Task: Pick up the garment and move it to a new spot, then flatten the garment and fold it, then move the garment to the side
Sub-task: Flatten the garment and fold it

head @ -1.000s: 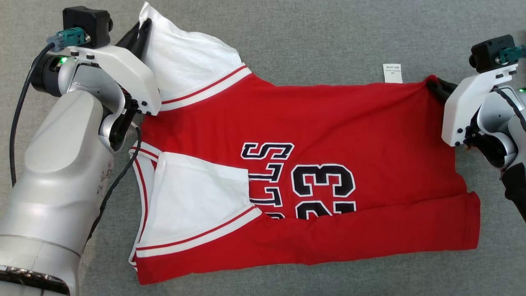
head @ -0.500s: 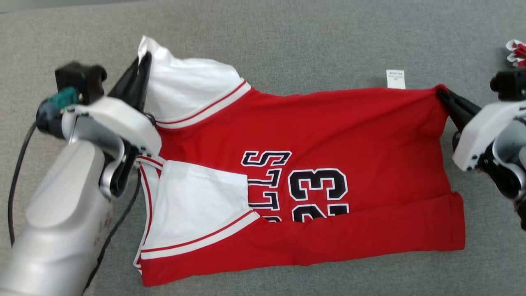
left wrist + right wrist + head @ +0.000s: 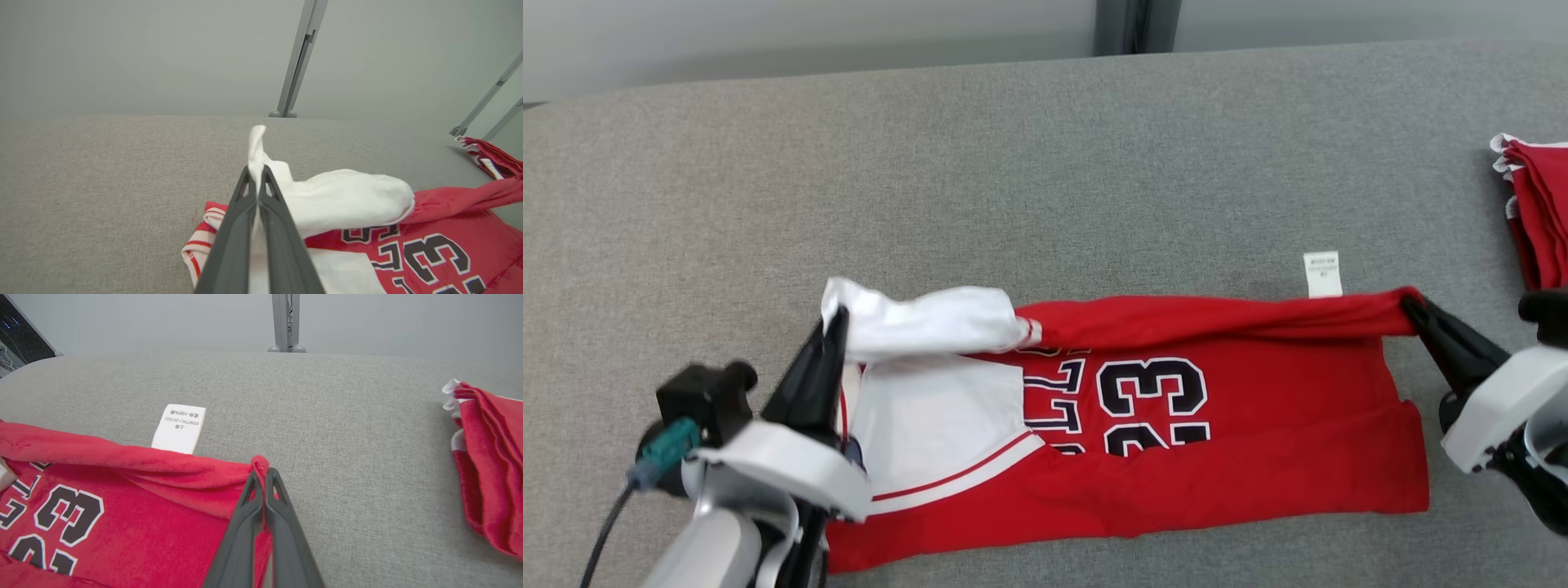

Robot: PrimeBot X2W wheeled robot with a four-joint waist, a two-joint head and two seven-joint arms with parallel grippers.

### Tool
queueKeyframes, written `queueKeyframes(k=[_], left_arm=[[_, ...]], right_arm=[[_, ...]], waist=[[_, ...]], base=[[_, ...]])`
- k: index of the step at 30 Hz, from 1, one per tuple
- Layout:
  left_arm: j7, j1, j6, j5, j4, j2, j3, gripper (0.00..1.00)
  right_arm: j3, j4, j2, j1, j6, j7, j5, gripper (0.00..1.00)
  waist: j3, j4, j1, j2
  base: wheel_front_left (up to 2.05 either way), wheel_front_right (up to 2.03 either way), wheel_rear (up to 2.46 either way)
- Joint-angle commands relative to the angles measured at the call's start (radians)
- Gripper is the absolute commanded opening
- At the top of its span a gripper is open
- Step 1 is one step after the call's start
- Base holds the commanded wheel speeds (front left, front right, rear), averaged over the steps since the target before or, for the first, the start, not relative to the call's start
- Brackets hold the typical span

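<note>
With the left claw pinched shut on the white sleeve of the shirt and the right claw pinched shut on its red hem corner, the lifted far edge stretches lengthwise between them, the rest lying on the table below both.

One red jersey on one grey table. It has two white sleeves at its left end: the far sleeve and the near sleeve. One white label sits at its far edge. Two grippers, one at each end of the jersey: left gripper, right gripper. One pile of folded red clothes lies beyond the jersey's right end; its pieces cannot be counted.
</note>
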Motion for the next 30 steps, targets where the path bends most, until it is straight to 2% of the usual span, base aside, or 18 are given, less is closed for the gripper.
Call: queueKeyframes(k=[1,9,15,16,18,19,20,21,22,23,24,30], left_arm=[[0.002,0.019,0.009,-0.008,-0.014,0.002,0.002,0.0],[-0.001,0.182,0.066,-0.045,-0.114,-0.016,-0.002,0.0],[-0.003,0.232,0.077,-0.057,-0.125,-0.017,-0.006,0.0],[-0.002,0.234,0.076,-0.059,-0.121,-0.018,-0.007,0.0],[-0.002,0.242,0.073,-0.064,-0.108,-0.022,-0.011,0.0],[0.002,0.246,0.071,-0.068,-0.101,-0.024,-0.013,0.0],[0.001,0.25,0.068,-0.073,-0.096,-0.028,-0.015,0.0],[0.001,0.253,0.069,-0.076,-0.09,-0.03,-0.015,0.06],[-0.001,0.255,0.071,-0.078,-0.084,-0.03,-0.015,0.44],[-0.006,0.259,0.076,-0.075,-0.079,-0.029,-0.013,0.91],[-0.009,0.265,0.08,-0.075,-0.074,-0.03,-0.008,1.0],[-0.044,0.294,0.097,-0.094,-0.079,-0.032,0.024,1.0]], right_arm=[[-0.007,-0.008,-0.011,0.018,0.0,-0.011,-0.003,0.0],[-0.063,-0.052,-0.006,0.133,0.0,-0.028,-0.035,0.0],[-0.113,-0.074,0.009,0.207,0.0,-0.034,-0.07,0.0],[-0.12,-0.075,0.015,0.217,0.0,-0.036,-0.078,0.03],[-0.136,-0.076,0.03,0.238,0.0,-0.037,-0.097,0.34],[-0.146,-0.075,0.04,0.249,0.0,-0.038,-0.102,0.42],[-0.158,-0.074,0.049,0.261,0.0,-0.04,-0.108,0.64],[-0.171,-0.072,0.057,0.271,0.0,-0.045,-0.114,0.99],[-0.186,-0.07,0.065,0.284,0.0,-0.051,-0.12,1.0],[-0.199,-0.068,0.074,0.297,0.0,-0.057,-0.126,1.0],[-0.213,-0.067,0.084,0.31,0.0,-0.062,-0.131,1.0],[-0.315,-0.091,0.117,0.398,0.0,-0.086,-0.152,1.0]], waist=[[-0.007,0.0,0.0,0.0],[-0.031,-0.005,0.0,0.0],[-0.041,-0.001,0.0,0.0],[-0.042,-0.001,0.0,0.0],[-0.045,-0.001,0.0,0.0],[-0.046,-0.002,0.0,0.0],[-0.048,-0.003,0.0,0.0],[-0.049,-0.003,0.0,0.0],[-0.05,-0.004,0.0,0.0],[-0.052,-0.004,0.0,0.0],[-0.054,-0.005,0.0,0.0],[-0.066,-0.007,0.0,0.0]], base=[[0.0,0.0,0.0],[0.0,0.0,0.0],[0.0,0.0,0.0],[0.0,0.0,0.0],[0.0,0.0,0.0],[0.0,0.0,0.0],[0.0,0.0,0.0],[0.0,0.0,0.0],[0.0,0.0,0.0],[0.0,0.0,0.0],[0.0,0.0,0.0],[0.0,0.0,0.0]])
